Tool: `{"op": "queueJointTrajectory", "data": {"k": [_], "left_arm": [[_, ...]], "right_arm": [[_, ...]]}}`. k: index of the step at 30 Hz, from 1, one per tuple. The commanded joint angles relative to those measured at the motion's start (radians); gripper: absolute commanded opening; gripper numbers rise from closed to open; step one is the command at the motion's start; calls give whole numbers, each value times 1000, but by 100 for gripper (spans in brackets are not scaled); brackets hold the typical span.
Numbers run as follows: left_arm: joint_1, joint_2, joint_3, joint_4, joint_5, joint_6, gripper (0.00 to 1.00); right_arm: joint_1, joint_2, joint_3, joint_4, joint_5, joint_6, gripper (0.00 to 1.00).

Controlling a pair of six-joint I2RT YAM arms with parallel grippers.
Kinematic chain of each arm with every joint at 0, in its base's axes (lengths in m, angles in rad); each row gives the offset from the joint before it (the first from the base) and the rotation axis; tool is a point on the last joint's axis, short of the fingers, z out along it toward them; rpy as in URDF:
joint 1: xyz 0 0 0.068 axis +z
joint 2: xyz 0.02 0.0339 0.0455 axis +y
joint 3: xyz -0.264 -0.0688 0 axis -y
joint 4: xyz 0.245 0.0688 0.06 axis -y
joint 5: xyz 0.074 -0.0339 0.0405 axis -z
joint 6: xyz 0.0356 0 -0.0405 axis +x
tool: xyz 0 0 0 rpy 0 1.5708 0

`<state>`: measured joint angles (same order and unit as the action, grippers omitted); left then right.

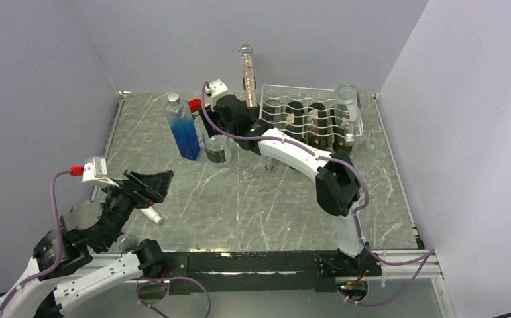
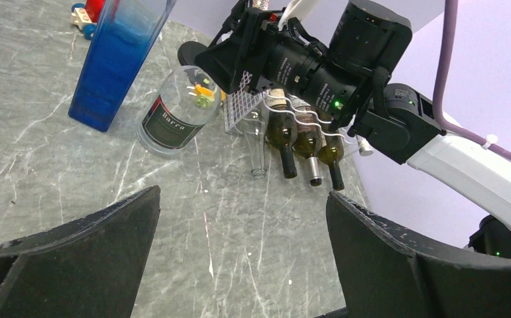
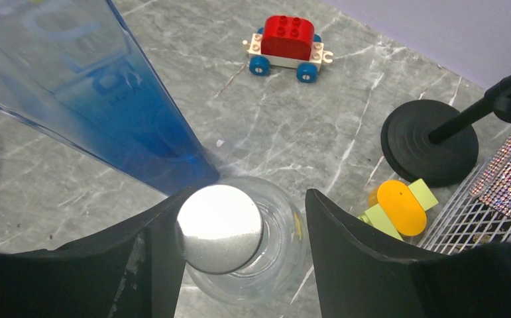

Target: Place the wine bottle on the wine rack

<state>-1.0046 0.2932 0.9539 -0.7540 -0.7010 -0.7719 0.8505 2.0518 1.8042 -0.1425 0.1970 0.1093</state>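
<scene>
two end effectors, both empty so far. left end effector (image 1: 150,186) sits high over the desk (image 1: 252,205), jaws wide apart, nothing between them. next comes a tall blue bottle (image 1: 183,129), then the clear wine bottle (image 1: 217,152) upright just beside it, not lifted. right end effector (image 3: 242,199) hangs over it, spread either side of the silver cap (image 3: 219,228), no grip made as far as i can tell. far right, the wine rack (image 1: 292,87) holds three dark bottles (image 1: 315,122). grasp, carry and lay-down are all left.
</scene>
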Motion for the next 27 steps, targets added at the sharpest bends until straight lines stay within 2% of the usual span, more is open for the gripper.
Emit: {"op": "queueJointTrajectory", "data": {"k": [1, 3, 5, 9, 11, 19, 27], "left_arm": [[3, 22, 1, 14, -1, 16, 99], [3, 22, -4, 25, 7, 23, 99], [3, 25, -7, 26, 10, 22, 99], [3, 30, -10, 23, 12, 17, 99], [3, 32, -12, 26, 18, 19, 99], [3, 70, -54, 64, 82, 48, 99], [3, 138, -165, 136, 186, 14, 99]], "right_arm": [[13, 19, 54, -42, 40, -8, 64], [13, 27, 66, -64, 35, -8, 60], [14, 27, 68, -81, 23, -14, 52], [14, 0, 41, -81, 13, -15, 14], [13, -20, 26, -81, 16, -11, 1], [13, -152, -71, -106, 17, 67, 0], [11, -391, -436, 20, 14, 155, 0]]}}
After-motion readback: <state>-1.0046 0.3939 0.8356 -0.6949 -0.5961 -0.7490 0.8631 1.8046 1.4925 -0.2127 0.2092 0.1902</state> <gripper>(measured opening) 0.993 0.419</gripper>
